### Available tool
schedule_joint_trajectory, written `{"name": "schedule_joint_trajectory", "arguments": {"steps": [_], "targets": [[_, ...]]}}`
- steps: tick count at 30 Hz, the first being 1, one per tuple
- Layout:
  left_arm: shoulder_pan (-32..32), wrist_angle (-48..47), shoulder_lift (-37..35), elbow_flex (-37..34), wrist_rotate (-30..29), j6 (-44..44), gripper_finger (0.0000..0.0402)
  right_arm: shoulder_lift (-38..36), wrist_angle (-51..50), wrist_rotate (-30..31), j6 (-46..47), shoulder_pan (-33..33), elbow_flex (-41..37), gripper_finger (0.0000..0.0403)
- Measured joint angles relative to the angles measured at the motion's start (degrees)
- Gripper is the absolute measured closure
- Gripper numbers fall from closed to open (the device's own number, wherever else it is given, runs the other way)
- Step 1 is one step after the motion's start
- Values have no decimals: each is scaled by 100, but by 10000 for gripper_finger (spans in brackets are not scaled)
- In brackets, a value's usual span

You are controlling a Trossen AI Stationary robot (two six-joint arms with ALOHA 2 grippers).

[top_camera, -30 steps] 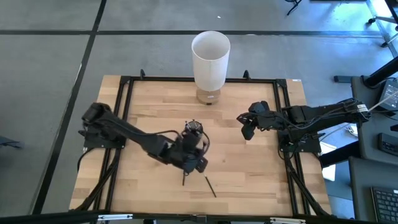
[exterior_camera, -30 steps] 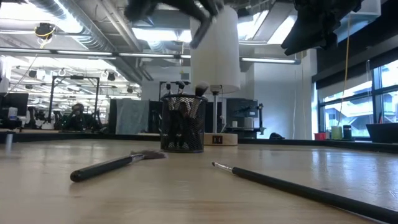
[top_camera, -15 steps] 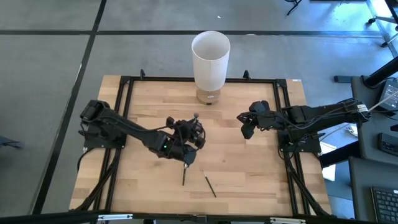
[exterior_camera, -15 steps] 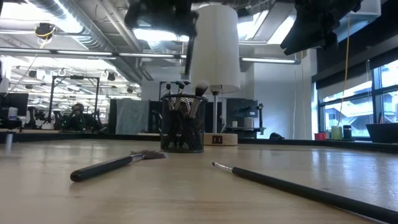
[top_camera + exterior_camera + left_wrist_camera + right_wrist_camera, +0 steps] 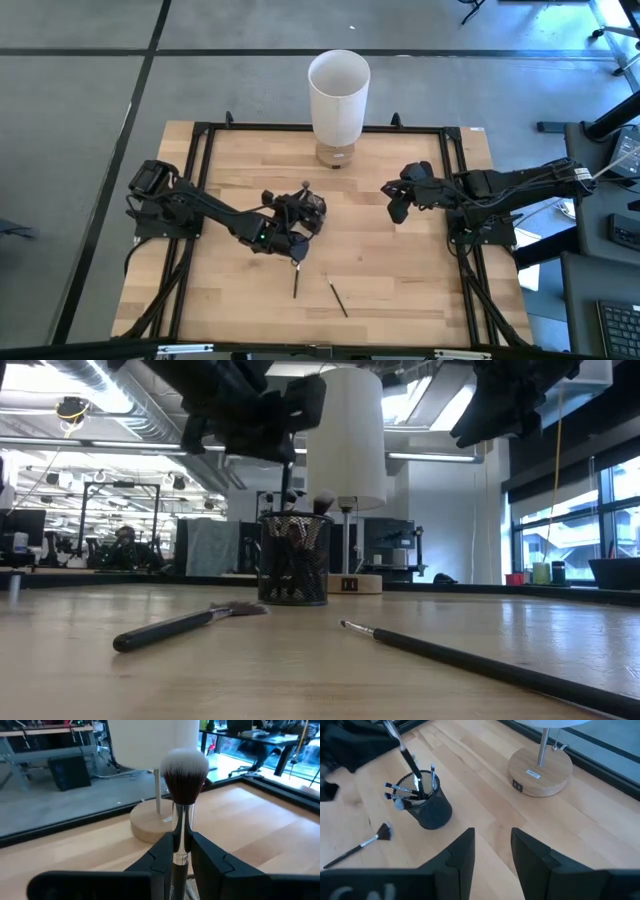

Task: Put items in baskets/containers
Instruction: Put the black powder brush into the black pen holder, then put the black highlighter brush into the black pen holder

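The left pincer (image 5: 289, 212) hangs over the dark mesh cup (image 5: 311, 209) at desk centre, pinching a fluffy-tipped brush (image 5: 183, 785) upright. The cup holds several brushes. A fan brush (image 5: 180, 626) and a thin brush (image 5: 470, 657) lie on the desk (image 5: 400, 270) at 6 o'clock of the cup. The right pincer (image 5: 398, 207), at 3 o'clock, waits with fingers spread.

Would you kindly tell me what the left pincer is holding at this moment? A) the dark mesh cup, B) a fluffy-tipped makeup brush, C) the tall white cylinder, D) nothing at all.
B: in the left wrist view, the left pincer is closed on the handle of a makeup brush with a fluffy, pale-tipped head, held over the dark cup; the right pincer waits open, off to the side.
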Motion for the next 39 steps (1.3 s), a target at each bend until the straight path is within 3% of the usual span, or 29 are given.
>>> {"name": "schedule_joint_trajectory", "arguments": {"steps": [17,33,36,39], "targets": [[130,700,256,-96,138,603,343,0,432,4,-335,0,0,276],[180,695,226,-96,544,656,255,-1,432,-2,-339,0,0,276],[150,683,99,55,899,1317,248,0,431,-2,-341,0,0,276],[58,681,-91,365,1781,2298,247,0,428,-2,-356,0,0,276]]}}
